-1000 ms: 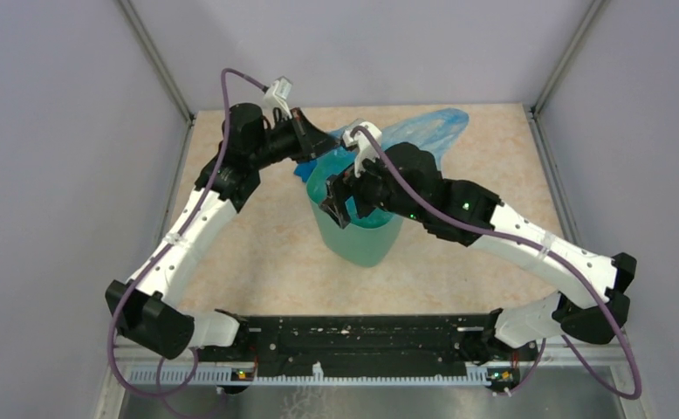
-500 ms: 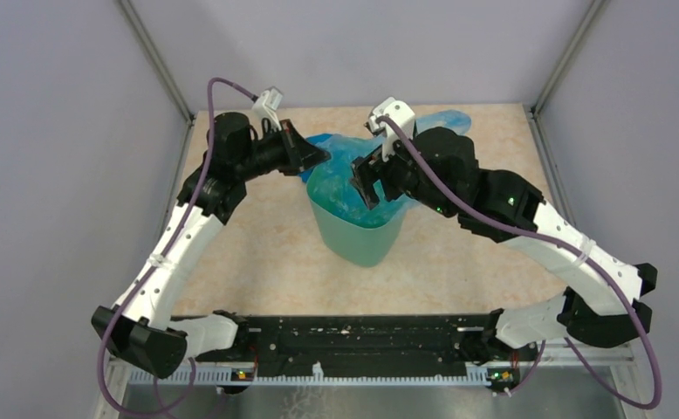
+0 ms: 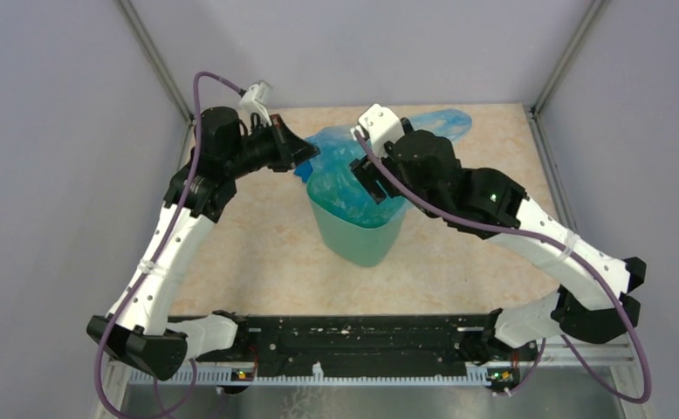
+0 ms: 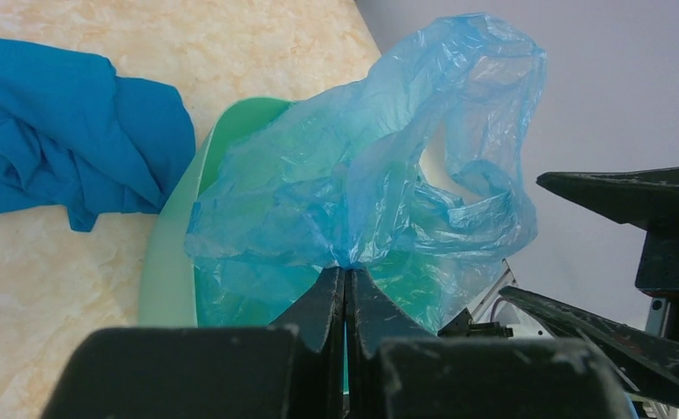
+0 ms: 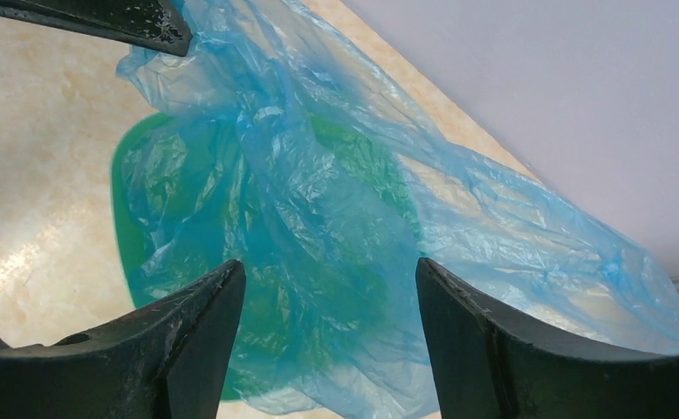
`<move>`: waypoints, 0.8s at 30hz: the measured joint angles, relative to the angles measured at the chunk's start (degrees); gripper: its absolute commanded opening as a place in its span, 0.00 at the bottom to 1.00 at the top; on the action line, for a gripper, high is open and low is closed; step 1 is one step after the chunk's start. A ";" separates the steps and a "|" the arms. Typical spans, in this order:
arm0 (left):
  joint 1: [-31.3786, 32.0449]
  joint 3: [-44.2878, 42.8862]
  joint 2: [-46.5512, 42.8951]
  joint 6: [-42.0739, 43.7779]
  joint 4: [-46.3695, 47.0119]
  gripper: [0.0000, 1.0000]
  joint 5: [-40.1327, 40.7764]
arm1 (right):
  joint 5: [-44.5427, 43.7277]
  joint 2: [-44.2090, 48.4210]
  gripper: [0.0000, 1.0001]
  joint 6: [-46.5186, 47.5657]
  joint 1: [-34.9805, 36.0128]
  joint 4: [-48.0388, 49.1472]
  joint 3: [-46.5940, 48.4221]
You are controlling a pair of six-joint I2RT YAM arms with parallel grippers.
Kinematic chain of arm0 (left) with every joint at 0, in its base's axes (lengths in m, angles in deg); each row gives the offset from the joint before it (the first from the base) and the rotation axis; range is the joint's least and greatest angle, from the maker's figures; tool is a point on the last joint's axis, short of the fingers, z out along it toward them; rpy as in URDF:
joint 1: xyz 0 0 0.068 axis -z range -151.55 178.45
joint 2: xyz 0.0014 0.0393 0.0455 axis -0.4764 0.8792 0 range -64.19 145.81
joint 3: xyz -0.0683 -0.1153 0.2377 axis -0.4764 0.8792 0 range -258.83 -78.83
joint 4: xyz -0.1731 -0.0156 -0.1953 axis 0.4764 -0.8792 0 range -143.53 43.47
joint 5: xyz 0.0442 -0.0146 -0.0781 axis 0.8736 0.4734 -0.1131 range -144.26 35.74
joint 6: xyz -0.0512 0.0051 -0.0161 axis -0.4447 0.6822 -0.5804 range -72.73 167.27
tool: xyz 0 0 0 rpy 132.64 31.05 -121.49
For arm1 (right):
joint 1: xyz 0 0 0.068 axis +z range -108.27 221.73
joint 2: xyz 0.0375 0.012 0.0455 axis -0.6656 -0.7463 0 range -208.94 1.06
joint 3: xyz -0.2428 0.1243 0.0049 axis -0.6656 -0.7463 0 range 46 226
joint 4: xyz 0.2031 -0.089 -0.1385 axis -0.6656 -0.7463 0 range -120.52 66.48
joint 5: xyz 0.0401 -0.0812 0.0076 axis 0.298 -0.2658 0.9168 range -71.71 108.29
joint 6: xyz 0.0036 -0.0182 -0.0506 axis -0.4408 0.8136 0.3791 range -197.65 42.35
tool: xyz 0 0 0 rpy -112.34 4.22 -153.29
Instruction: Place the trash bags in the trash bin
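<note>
The mint-green trash bin [image 3: 358,240] stands mid-table. The light-blue trash bag [image 3: 340,179] hangs partly inside it and trails over the far rim toward the back right [image 3: 441,122]. My left gripper [image 3: 312,155] is shut on a bunched edge of the bag at the bin's far-left rim; the pinch shows in the left wrist view [image 4: 347,266]. My right gripper [image 3: 373,185] is open above the bin's mouth, holding nothing; in the right wrist view [image 5: 329,271] the bag [image 5: 318,218] and the bin [image 5: 131,175] lie below its spread fingers.
A dark blue cloth [image 4: 57,131] lies on the table just left of the bin, partly under my left gripper in the top view [image 3: 304,172]. Grey walls enclose the table on three sides.
My left gripper has pulled back to the left with the bag edge, stretching it over the rim. My right gripper has moved back and to the right and stands open above the bin.
</note>
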 measured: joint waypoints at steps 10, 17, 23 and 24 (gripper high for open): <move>-0.92 -0.74 0.00 1.14 -1.20 0.00 0.09 | 1.18 -3.78 0.10 1.46 -0.92 -1.55 0.70; -1.88 -0.81 0.00 2.38 -3.02 0.00 0.35 | 8.94 -5.01 0.00 -2.99 -0.92 -6.62 8.00; -3.08 -0.87 0.00 4.17 -5.99 0.00 0.83 | 20.87 -2.05 0.00 -9.22 -0.68 -8.57 4.61; -3.26 -0.87 -0.02 4.59 -6.82 0.00 1.09 | 22.93 -0.85 0.00 -10.62 -0.52 -8.50 2.01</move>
